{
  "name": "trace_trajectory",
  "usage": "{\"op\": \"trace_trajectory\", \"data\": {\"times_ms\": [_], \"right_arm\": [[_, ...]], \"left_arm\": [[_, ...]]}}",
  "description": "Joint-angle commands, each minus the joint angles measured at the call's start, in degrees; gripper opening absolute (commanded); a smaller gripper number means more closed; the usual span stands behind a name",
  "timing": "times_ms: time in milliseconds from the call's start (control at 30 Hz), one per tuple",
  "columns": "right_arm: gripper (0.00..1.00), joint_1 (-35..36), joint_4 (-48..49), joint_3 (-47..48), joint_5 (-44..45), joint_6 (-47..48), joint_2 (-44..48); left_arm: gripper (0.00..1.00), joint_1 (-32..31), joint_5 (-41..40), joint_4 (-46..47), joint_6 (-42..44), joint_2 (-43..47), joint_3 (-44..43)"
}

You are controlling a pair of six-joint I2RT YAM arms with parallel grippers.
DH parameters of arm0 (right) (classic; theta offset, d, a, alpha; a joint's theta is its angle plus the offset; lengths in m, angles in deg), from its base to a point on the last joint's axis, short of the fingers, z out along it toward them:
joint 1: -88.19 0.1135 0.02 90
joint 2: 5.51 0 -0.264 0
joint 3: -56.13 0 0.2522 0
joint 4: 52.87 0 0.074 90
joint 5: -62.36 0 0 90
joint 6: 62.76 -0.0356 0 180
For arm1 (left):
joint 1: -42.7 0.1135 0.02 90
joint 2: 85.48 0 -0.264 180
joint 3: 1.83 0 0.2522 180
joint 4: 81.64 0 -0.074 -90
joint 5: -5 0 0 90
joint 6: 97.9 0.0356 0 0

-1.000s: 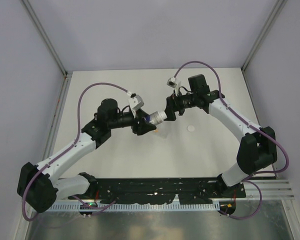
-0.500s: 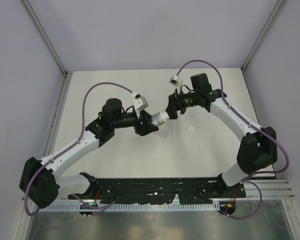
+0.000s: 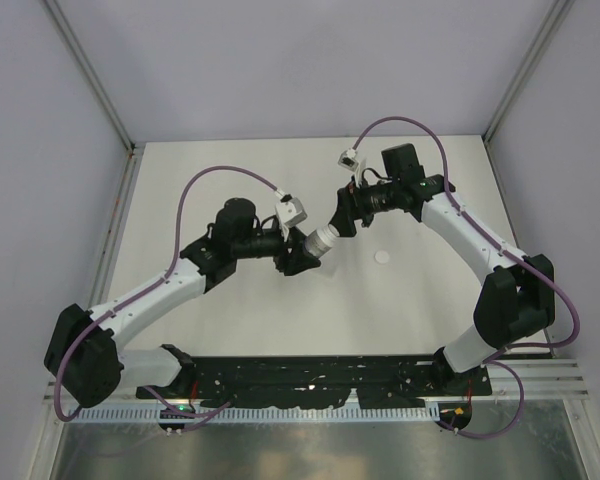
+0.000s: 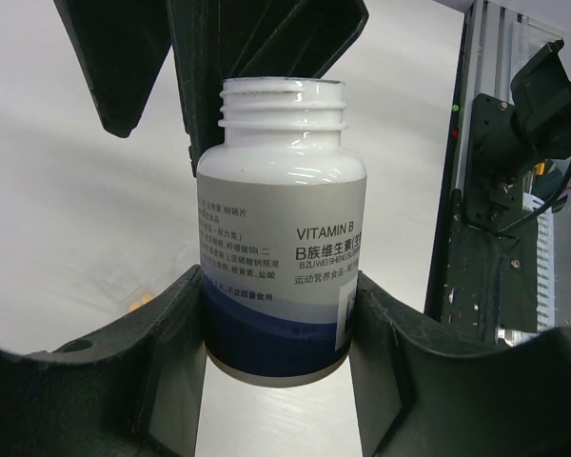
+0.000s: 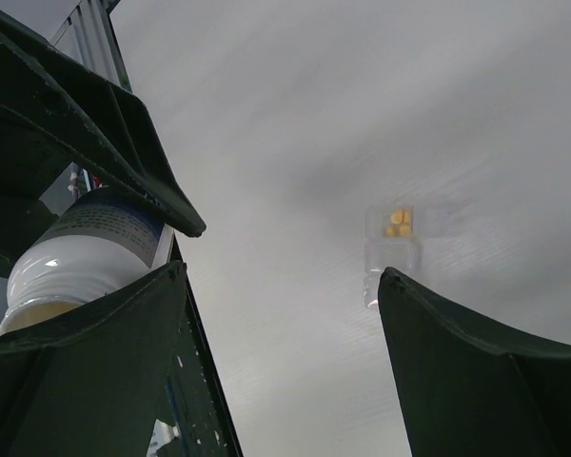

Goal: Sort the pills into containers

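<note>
Bottle (image 4: 281,248): base hidden between the fingers of the left claw (image 4: 278,295); fine label print too small to read. In the right wrist view it is part-covered by dark fingers and near the left edge. Packet (image 5: 392,249): blurred. Orange pills (image 5: 398,223): count unclear.

1 overhead view, 2 wrist close-ups.
Top looks down from near side onto pale table (image 3: 230,170); all 3 share white open-necked labelled plastic bottle (image 3: 322,240) (image 4: 281,219) (image 5: 67,262).

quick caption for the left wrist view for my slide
Uncapped vitamin B bottle, threaded neck bare, clamped round its lower body by the left gripper.
</note>
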Motion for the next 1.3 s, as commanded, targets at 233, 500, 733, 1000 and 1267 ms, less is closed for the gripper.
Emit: {"op": "trace_trajectory", "data": {"times_ms": [233, 500, 733, 1000, 1267], "right_arm": [[0.86, 1.24, -2.31, 3.71, -1.89, 0.01, 3.86], [0.86, 1.42, -3.10, 3.71, -0.57, 0.88, 4.13], [0.87, 1.15, -3.72, 2.39, 8.47, 2.99, 5.35], [0.88, 0.01, -3.72, -3.05, 25.34, 7.47, 8.70], [0.88, -0.08, -2.67, -11.31, 39.14, 9.59, 7.82]], "left_arm": [[0.00, -0.80, -6.10, -1.98, 3.34, -2.69, -3.90], [0.00, -1.33, -6.81, -4.09, 3.70, -3.58, -4.78], [0.00, -1.33, -6.10, -6.19, 6.15, -0.95, -3.99], [0.00, -1.16, -6.28, -8.39, 9.93, 3.89, -1.27], [0.00, -1.16, -5.93, -10.76, 11.87, 7.05, 0.05]]}}
